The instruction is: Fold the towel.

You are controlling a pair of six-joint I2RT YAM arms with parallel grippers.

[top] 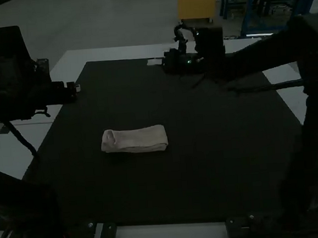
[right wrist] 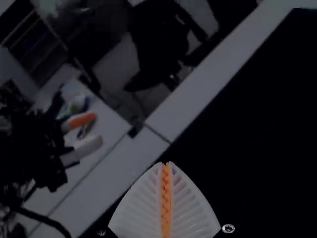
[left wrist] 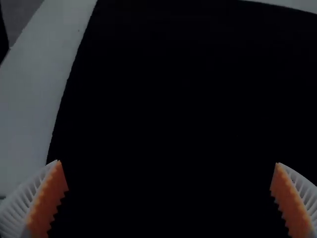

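towel (top: 136, 140) folded on mat (top: 207, 176), well apart from spread left jaws, clenched right jaws

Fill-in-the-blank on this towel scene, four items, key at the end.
1. The folded towel lies on a mat coloured ____.
2. On the left gripper, the fingers are ____ (open/shut).
3. On the right gripper, the fingers are ____ (open/shut).
4. Both grippers' pads are coloured ____.

Key: black; open; shut; orange
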